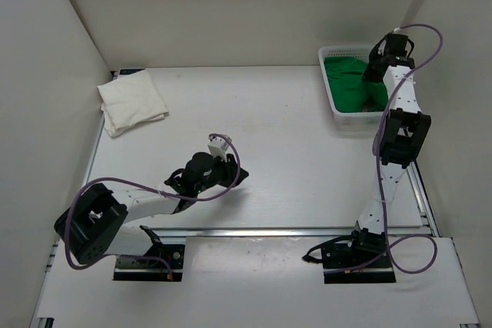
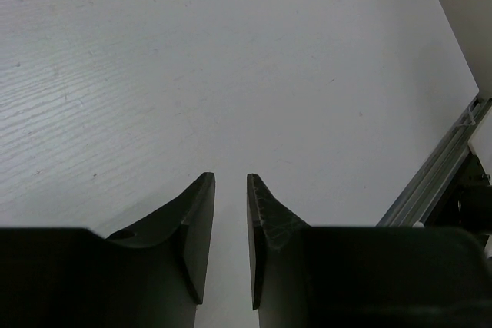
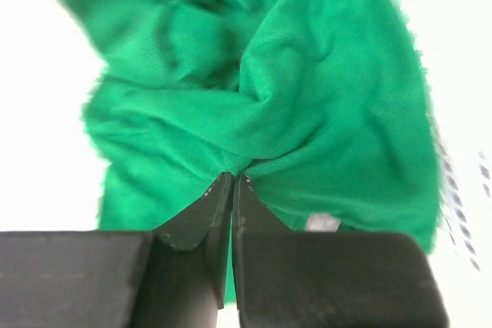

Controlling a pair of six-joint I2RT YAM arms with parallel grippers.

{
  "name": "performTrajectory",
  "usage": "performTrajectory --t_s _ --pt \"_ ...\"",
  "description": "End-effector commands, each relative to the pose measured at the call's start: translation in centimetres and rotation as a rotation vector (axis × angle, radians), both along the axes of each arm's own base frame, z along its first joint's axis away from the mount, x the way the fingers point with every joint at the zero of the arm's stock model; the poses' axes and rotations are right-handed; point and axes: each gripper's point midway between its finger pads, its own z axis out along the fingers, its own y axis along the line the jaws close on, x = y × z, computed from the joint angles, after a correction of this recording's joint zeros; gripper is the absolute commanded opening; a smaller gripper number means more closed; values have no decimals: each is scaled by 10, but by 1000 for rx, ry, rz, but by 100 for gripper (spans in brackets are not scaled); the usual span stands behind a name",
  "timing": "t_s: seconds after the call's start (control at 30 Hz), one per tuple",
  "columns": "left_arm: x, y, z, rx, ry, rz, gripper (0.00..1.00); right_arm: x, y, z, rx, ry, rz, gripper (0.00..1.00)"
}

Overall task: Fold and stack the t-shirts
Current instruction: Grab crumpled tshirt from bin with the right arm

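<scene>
Right wrist cam: right tool (image 3: 232, 178) squeezed tight on the green t-shirt (image 3: 307, 97).
Cloth bunches right at its tips, so it looks pinched, though that shot's blurry. The shirt sits in the white basket (image 1: 342, 122) at the far right of the desk (image 1: 254, 113). Far left, the white t-shirt (image 1: 132, 101) lies folded. Meanwhile the left tool (image 2: 231, 182) is slightly spread, holding nothing, low over the desk.
</scene>
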Motion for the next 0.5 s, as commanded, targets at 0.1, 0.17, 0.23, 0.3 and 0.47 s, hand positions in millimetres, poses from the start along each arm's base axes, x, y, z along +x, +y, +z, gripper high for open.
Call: performTrajectory --t_s 0.1,0.17,0.23,0.3,0.47 --pt "9 11 5 -29 8 46 36 -47 67 257 -88 -475 97 0" --pt "12 16 11 -49 8 72 36 -74 99 305 -68 -570 169 0" --pt "15 24 11 -65 41 103 36 -115 138 360 -58 -686 255 0" --pt "22 36 18 -88 56 144 36 -151 181 398 -17 -781 347 0" --pt "38 72 34 -149 74 276 38 -271 278 487 -13 -1080 536 0"
